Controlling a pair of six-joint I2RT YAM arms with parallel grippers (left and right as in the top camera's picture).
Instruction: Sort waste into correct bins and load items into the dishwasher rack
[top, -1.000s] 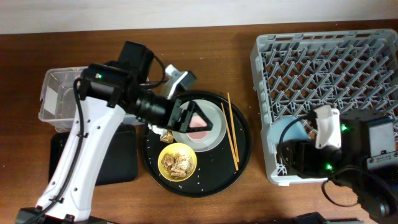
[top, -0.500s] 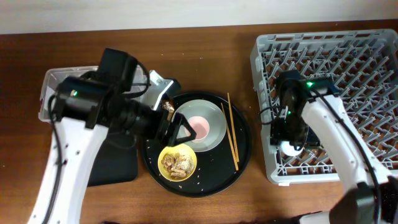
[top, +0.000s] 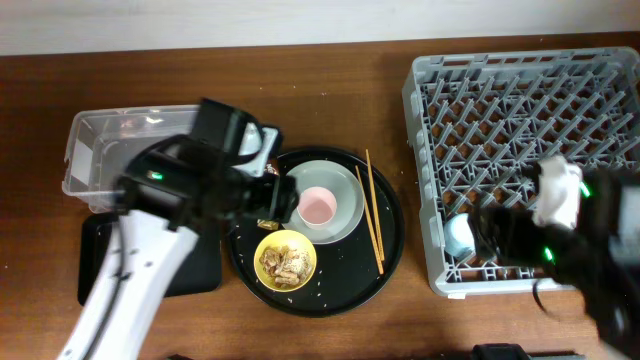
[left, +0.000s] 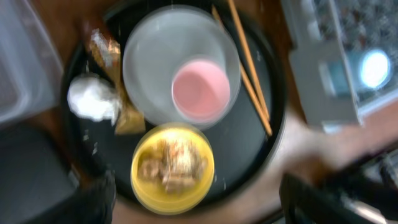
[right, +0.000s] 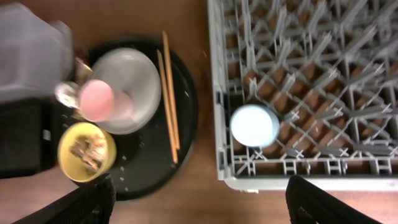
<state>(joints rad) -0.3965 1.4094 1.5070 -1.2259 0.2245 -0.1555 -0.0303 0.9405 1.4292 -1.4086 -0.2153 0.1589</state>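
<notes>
A pale grey-green plate (top: 335, 185) with a pink cup (top: 317, 207) on it, a yellow bowl (top: 286, 259) of brownish food chunks and chopsticks (top: 372, 212) lie on the round black tray (top: 392, 250). In the left wrist view a crumpled white tissue (left: 93, 99) and a brown-gold wrapper (left: 106, 53) lie at the tray's left edge. My left gripper (left: 198, 183) is open and empty above the bowl. The light blue cup (top: 460, 235) stands in the front left corner of the grey rack (top: 540, 110). My right gripper (right: 200, 186) is open and empty, high above the table.
The clear tub (top: 105, 150) stands at the far left, with the shallow black tray (top: 95, 255) in front of it, partly under my left arm. White rice grains are scattered on the round tray. My right arm is a blur over the rack's front edge.
My right gripper has let go of the light blue cup in the rack and pulled back to the right. My left arm has drawn back from the plate toward the left.
</notes>
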